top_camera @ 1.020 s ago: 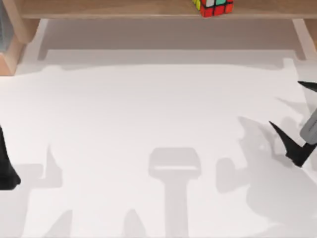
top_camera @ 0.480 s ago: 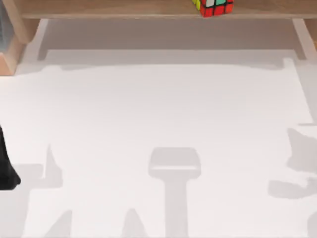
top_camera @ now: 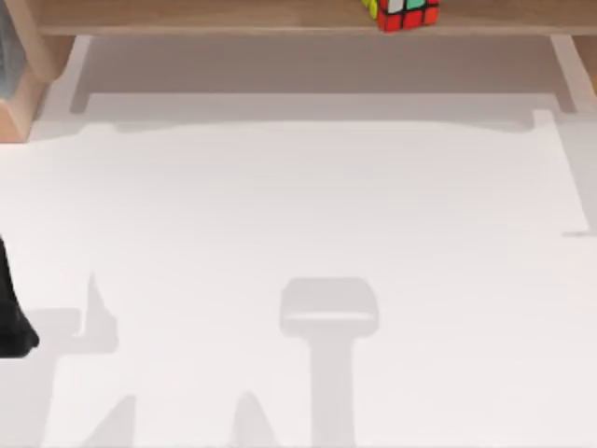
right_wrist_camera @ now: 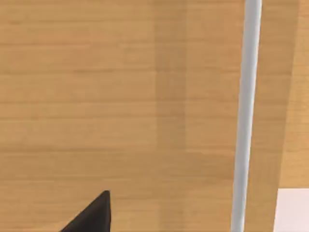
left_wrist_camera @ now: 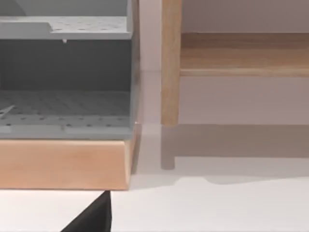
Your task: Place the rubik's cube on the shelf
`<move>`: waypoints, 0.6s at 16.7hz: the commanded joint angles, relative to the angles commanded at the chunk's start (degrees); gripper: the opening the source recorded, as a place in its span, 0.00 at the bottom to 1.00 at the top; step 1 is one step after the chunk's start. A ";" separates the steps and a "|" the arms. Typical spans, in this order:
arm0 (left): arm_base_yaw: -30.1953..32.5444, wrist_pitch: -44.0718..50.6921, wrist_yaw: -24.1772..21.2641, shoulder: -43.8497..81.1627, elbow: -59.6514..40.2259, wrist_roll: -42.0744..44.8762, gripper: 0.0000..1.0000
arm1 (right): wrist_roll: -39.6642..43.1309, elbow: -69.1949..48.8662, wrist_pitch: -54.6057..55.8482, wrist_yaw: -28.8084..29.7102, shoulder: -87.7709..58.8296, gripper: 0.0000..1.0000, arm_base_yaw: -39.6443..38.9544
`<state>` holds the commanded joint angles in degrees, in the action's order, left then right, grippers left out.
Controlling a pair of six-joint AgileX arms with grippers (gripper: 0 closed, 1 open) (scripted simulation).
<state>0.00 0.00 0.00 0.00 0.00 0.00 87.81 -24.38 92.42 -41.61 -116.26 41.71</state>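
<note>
Up top, our cube [top_camera: 402, 13] sits on the shelf [top_camera: 233, 17], cut off by the frame; our left gripper [top_camera: 13, 317] shows partly, its grip state unreadable, the table [top_camera: 308, 205] open beside it.

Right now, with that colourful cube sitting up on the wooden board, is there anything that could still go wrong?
Two things, perhaps. The rubik's cube sits close to the front edge of the shelf, so a knock to the board might tip it onto the white table below. And the left arm is parked at the table's left edge near the shelf's wooden side post; a careless move there could jolt it.
</note>
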 joint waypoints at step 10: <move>0.00 0.00 0.00 0.00 0.00 0.00 1.00 | 1.11 -2.18 -1.20 2.05 -0.81 1.00 -0.24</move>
<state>0.00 0.00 0.00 0.00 0.00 0.00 88.92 -26.56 91.22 -39.56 -117.07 41.47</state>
